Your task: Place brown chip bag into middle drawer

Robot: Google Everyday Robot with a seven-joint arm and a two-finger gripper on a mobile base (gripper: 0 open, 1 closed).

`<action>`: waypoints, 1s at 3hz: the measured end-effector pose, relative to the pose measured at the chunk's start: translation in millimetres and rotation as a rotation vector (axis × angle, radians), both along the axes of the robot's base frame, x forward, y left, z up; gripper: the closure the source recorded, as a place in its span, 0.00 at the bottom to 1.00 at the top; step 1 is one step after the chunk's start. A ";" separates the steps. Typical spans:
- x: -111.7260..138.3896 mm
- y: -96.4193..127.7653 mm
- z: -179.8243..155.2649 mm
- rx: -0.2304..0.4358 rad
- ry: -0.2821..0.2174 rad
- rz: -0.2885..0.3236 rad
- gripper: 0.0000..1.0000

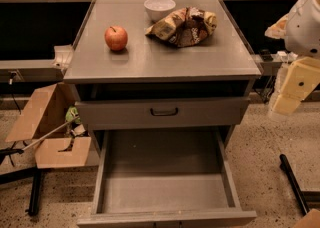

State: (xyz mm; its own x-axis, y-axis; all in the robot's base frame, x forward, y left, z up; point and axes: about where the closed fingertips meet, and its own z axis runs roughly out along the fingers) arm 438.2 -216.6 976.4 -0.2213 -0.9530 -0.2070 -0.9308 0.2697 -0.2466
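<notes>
Cream gripper (292,89) hangs tilted, right of cabinet (165,58) — brown chip bag (183,26) atop.

We see a round red apple (116,38) near a round white bowl (159,7); an open brown cardboard box (47,122) sits lower left.

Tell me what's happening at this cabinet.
Nothing is being handled yet. The robot's hand hangs to the right of the grey metal cabinet, touching nothing. The crumpled brown foil chip bag lies on the cabinet top, next to a white bowl, with a red apple further left. Below, the wide grey middle drawer stands pulled out, ready for the bag.
</notes>
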 end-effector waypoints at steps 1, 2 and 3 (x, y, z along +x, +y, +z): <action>0.0 0.0 0.1 0.000 0.000 0.000 0.00; 4.0 2.9 4.6 0.009 -0.019 0.018 0.00; 26.6 22.8 13.2 0.050 -0.049 0.095 0.00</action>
